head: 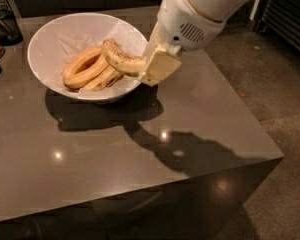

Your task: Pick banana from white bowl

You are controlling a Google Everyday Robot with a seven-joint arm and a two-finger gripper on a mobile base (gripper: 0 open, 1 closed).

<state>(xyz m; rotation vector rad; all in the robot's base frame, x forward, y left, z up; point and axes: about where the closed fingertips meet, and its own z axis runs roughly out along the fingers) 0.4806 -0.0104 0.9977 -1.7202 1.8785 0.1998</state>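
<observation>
The white bowl (72, 31) with its crinkled paper lining stands at the table's back left. My gripper (151, 72) is at the bowl's right rim. It is shut on one end of the speckled pale-yellow banana (121, 59). This banana sticks out leftward over the bowl and lies across the top of the others. Smoother orange-yellow bananas (82, 67) lie curled in the bowl below it. The gripper's fingers hide a bit of the bowl's near right edge.
A black mesh holder (6, 26) stands at the table's far left, behind the bowl. The brown table (140, 154) ends at a front edge and a right edge, with floor beyond. A dark slatted unit (285, 19) stands at the far right.
</observation>
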